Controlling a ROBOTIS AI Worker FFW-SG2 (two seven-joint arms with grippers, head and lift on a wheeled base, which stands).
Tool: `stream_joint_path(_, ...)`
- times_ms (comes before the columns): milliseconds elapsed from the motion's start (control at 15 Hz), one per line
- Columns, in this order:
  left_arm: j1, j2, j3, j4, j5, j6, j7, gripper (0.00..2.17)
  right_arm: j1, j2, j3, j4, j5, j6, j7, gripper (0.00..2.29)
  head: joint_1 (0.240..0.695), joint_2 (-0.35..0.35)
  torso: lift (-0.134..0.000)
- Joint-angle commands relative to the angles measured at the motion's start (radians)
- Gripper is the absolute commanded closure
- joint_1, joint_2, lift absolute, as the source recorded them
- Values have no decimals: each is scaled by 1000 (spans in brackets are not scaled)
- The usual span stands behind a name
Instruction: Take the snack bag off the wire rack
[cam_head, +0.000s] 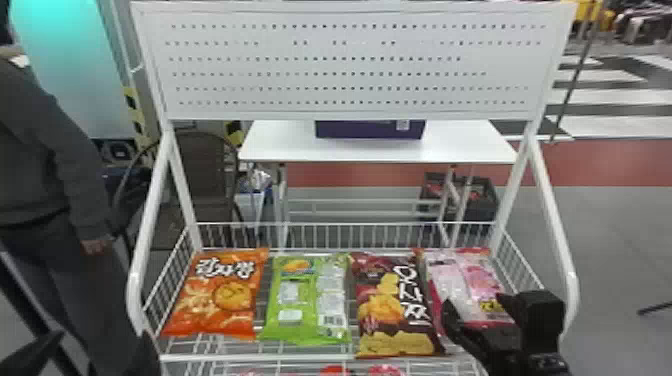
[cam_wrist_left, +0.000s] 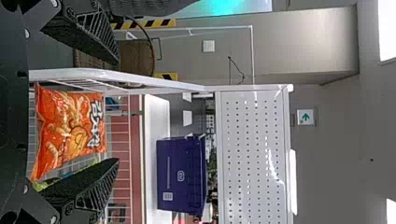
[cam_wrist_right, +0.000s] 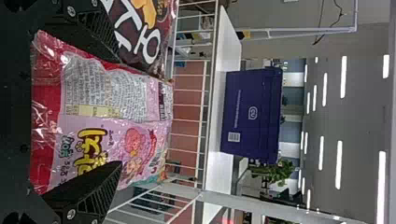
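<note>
Finding the left gripper (cam_wrist_left: 116, 111) spread wide and empty, near the left front of the wire rack (cam_head: 260, 358). Moving rightward along the shelf: logging orange bag (cam_head: 220, 295), green bag (cam_head: 305, 305), brown bag (cam_head: 392, 305), then pink bag (cam_head: 465, 280) at the right end. Finding the right gripper (cam_wrist_right: 120, 112) wide too, reading one finger at the seam beside the brown bag, the other over the pink bag's outer part. Not seeing any squeeze on the film.

Judging progress: taking the pink bag as the target, recording placement about right, counting grip, lift and removal as left to do. Finding all four bags lying on the rack.

Checking edges: on the left of the target, noting little room against the brown bag, so risking a pinch of both. Toward the front, seeing only a low rail, so rating that as the easiest way out. On the right, watching the raised wire side (cam_head: 525, 265) and the white post (cam_head: 556, 225) beyond, so allowing little sideways swing.
</note>
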Motion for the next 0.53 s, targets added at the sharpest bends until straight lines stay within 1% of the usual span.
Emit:
stream_joint_path(0,0,0,1,0,0,0,1,161,-12,4,-2,14,-5,40,-1,124,499,0,0)
stream_joint_path(67,0,0,1,-1,0,3,1,161,-18,6,0,17,-6,70,-1,124,499,0,0)
stream_joint_path(200,0,-1,1,-1,0,3,1,161,-19,6,-2,22,-8,80,-12,137,499,0,0)
stream_joint_path(267,1,-1,1,-1,0,3,2,161,-18,6,-5,20,-5,86,-17,205,499,0,0)
stream_joint_path(333,0,-3,1,-1,0,0,2,161,-10,6,-8,19,-6,89,-20,505,499,0,0)
stream_joint_path(400,0,-3,1,-3,0,3,1,161,-4,4,-8,8,-10,89,-20,1136,499,0,0)
stream_joint_path(467,1,-3,0,-5,-2,6,1,161,1,4,-9,-3,-11,89,-27,1666,499,0,0)
